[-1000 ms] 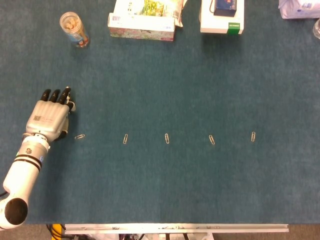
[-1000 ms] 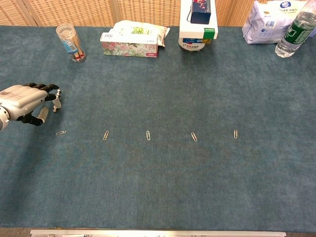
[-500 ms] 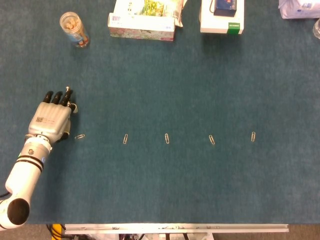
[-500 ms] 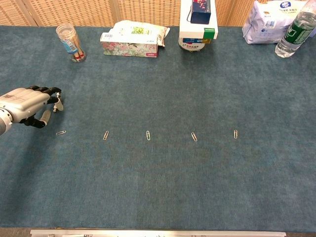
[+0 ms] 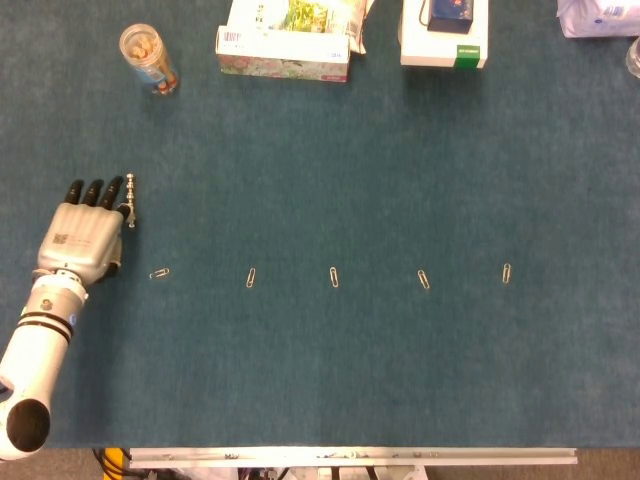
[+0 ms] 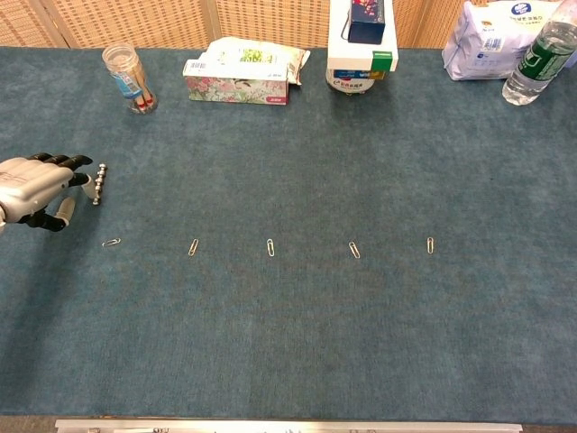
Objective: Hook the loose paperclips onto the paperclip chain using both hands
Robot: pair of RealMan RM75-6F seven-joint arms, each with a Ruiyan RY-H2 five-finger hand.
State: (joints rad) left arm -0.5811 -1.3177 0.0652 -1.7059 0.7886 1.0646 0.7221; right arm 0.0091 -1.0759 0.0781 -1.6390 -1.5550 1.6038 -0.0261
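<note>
Blue felt table (image 5: 360,180), wicker screen behind it in the chest view. I'm running the left hand (image 5: 82,232) at the far left edge; the right hand isn't showing in either view.

Left hand is beside the chain (image 5: 129,189), not holding it, fingers stretched out forward. The chain is a short beaded-looking strand lying just off the fingers, on the felt; the chest view shows it at (image 6: 98,184), beside the hand (image 6: 36,187). It's lying off to the side, probably to keep it clear of the row until a clip is ready to hook.

Five loose clips are lying in a line across the table, well apart from each other, likely spaced so each can be picked singly: clip 1 (image 5: 159,273) nearest my hand, then clip 2 (image 5: 251,278), clip 3 (image 5: 334,277), clip 4 (image 5: 424,279), clip 5 (image 5: 507,272). None is touching the chain, so nothing from this row is hooked yet.

Along the back edge: jar (image 5: 148,58), tissue pack (image 5: 285,38), white box (image 5: 445,40), and in the chest view a bag (image 6: 487,38) and bottle (image 6: 538,59). All far from the work.

Next I'd expect to need the right hand for clip 1; clips are tiny and flat on felt, so it's a hard pick.
</note>
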